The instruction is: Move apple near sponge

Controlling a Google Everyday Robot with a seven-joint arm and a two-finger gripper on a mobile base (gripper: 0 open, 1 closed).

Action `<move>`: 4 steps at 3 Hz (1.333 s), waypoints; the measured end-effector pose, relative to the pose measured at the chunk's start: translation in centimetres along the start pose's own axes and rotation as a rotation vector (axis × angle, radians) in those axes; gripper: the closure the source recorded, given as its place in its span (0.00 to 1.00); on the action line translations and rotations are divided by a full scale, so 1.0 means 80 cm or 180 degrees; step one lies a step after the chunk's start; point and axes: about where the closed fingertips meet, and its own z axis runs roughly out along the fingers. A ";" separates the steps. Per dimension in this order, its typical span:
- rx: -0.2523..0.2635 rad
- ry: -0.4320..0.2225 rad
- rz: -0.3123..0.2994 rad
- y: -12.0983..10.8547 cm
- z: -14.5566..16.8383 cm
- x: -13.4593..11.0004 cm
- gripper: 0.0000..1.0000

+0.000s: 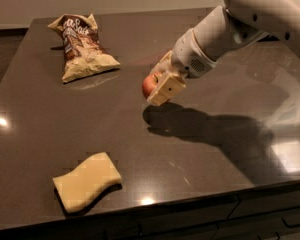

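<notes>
Our hand (pixel 160 87) is closed on the apple (pixel 149 85), raised over the surface (pixel 205 159), well apart from the sponge (pixel 87 181). We cannot read the chip bag (pixel 82 46) lettering.

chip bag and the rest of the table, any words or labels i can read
chip bag: pale lettering near its top, too blurred to read.
sponge: no text.
apple: no text.
gripper, shut on the apple just above the table middle: no readable label.
</notes>
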 end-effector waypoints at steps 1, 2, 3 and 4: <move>-0.0286 -0.0139 -0.0567 0.063 0.010 -0.043 1.00; -0.0447 -0.0192 -0.0920 0.101 0.024 -0.064 1.00; -0.0570 -0.0184 -0.1118 0.123 0.044 -0.066 1.00; -0.0656 -0.0118 -0.1243 0.137 0.062 -0.059 1.00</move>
